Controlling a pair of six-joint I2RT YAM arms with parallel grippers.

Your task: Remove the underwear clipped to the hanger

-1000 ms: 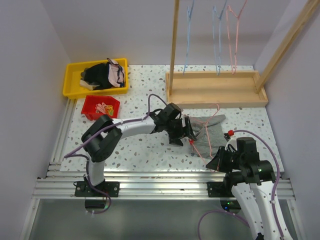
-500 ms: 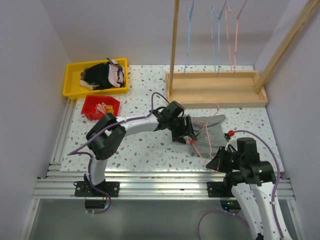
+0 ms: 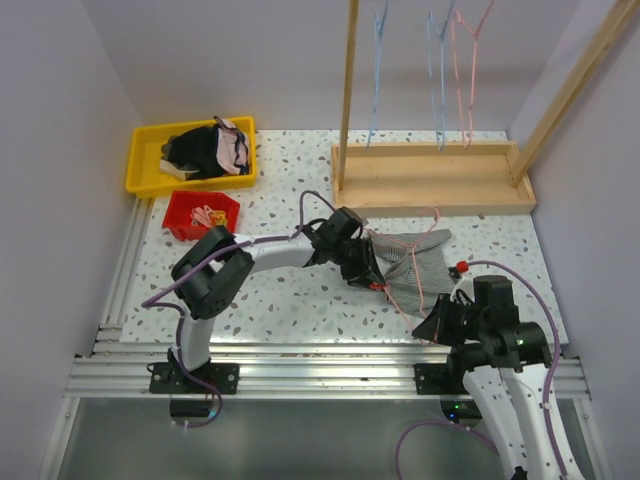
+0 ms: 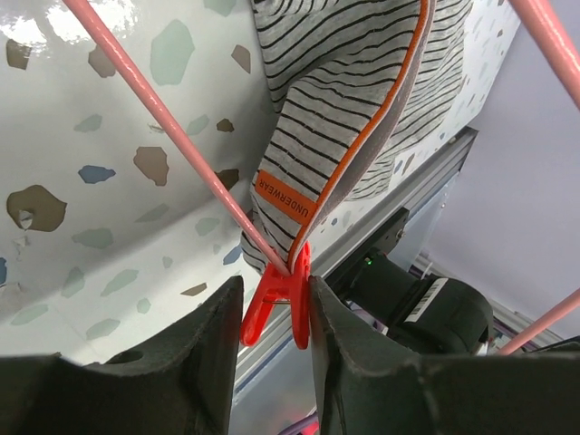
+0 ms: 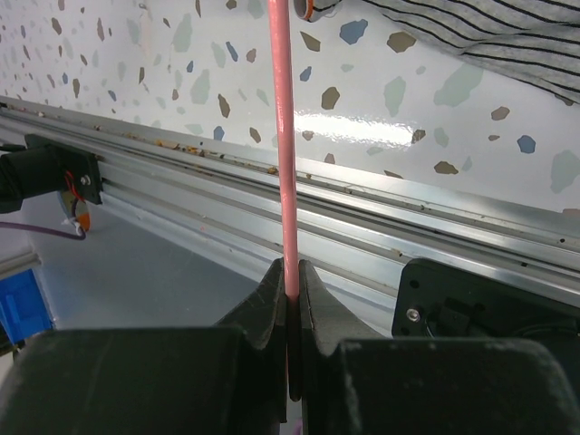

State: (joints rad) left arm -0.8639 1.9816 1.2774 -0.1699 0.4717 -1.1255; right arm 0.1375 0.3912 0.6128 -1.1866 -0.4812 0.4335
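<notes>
The grey striped underwear (image 3: 422, 262) lies on the table, clipped to a pink wire hanger (image 3: 432, 222). In the left wrist view the striped underwear (image 4: 353, 100) has orange trim and hangs from the hanger wire (image 4: 163, 113) by a red clip (image 4: 288, 304). My left gripper (image 3: 375, 280) (image 4: 275, 317) is closing on that clip's two handles; the clip still bites the cloth. My right gripper (image 3: 432, 325) (image 5: 290, 272) is shut on the hanger wire (image 5: 281, 109) near the table's front edge. The pale pink underwear (image 3: 232, 148) lies in the yellow bin.
The yellow bin (image 3: 145, 185) at the back left also holds a black clothing heap (image 3: 190, 150). A small red bin (image 3: 178, 222) with clips stands in front of it. A wooden rack (image 3: 430, 185) with blue and pink hangers (image 3: 440, 70) stands at the back right.
My left gripper has hardly moved and is now closing on the red clip. The right arm has held still on the hanger.
</notes>
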